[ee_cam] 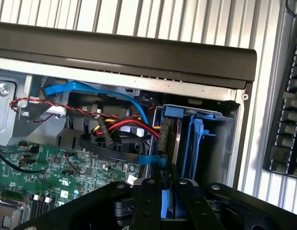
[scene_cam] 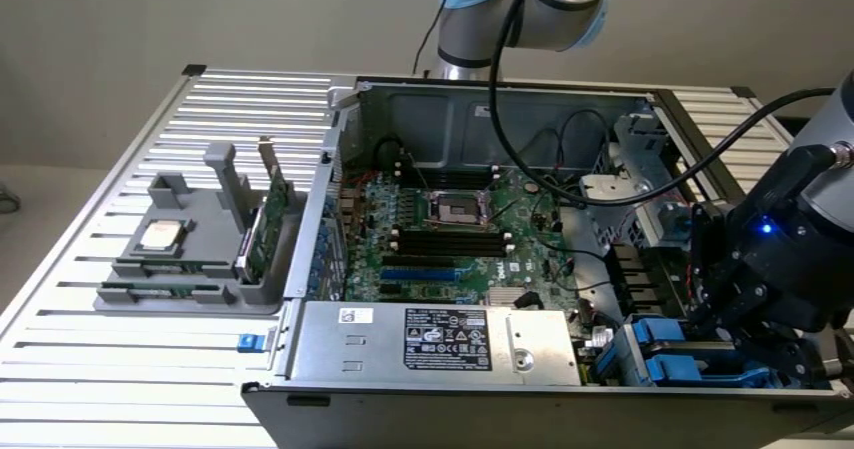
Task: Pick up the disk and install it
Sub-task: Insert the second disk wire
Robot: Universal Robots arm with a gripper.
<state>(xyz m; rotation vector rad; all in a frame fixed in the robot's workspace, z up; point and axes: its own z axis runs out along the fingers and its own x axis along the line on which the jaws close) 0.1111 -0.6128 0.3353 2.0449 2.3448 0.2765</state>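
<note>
The black, angular hand (scene_cam: pixel 747 314) hangs over the drive bay at the open computer case's (scene_cam: pixel 534 389) corner on the exterior view's right. Its fingers (ee_cam: pixel 149 203) are nearly closed, pinching a blue plastic carrier edge of the disk (ee_cam: pixel 168 139), which stands upright in the bay among blue brackets; its metal body is mostly hidden. The slatted metal counter (scene_cam: pixel 120 359) carries the case

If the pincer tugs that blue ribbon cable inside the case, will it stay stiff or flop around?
The blue cable is probably floppy: it sags in a loose curve across the case. Likely light, being thin and flat. It might snag, since it runs close beside the red wires.
</note>
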